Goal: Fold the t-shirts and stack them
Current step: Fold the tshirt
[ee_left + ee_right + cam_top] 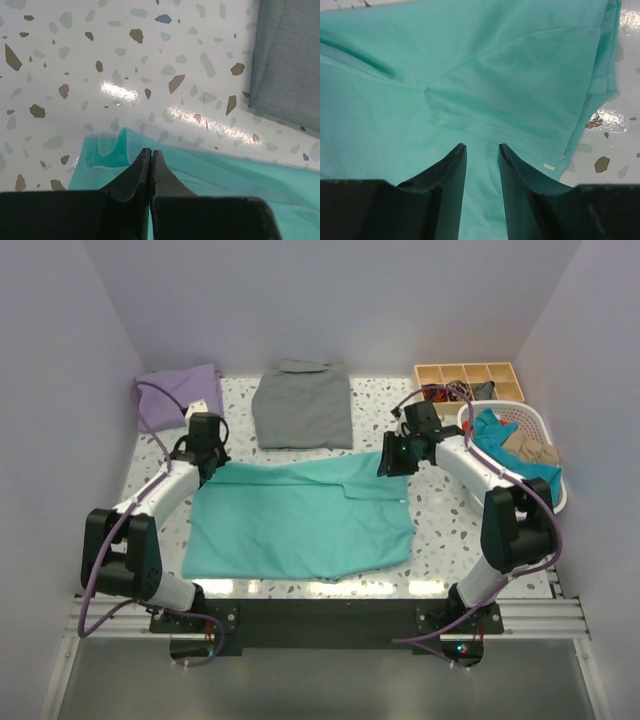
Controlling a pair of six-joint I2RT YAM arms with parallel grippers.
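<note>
Turquoise t-shirt (470,65), creased, fills view; right claw (481,146) parted, 6 o'clock; speckled bench (620,140), 4 o'clock.

Table (440,530) bears turquoise shirt (300,520); grey shirt (302,410); lavender shirt (175,390).

Overhead view facing down, wrist views close, sharing turquoise shirt (300,525)

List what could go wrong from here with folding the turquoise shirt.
1. The left gripper is shut right at the far left corner of the turquoise t-shirt, on little or no cloth; a pull may lose the edge.
2. The right gripper stands open over the shirt's right side, holding nothing; if only one corner moves, the fold may skew.
3. The gray folded shirt lies just behind; a sweeping arm could disturb it.
</note>
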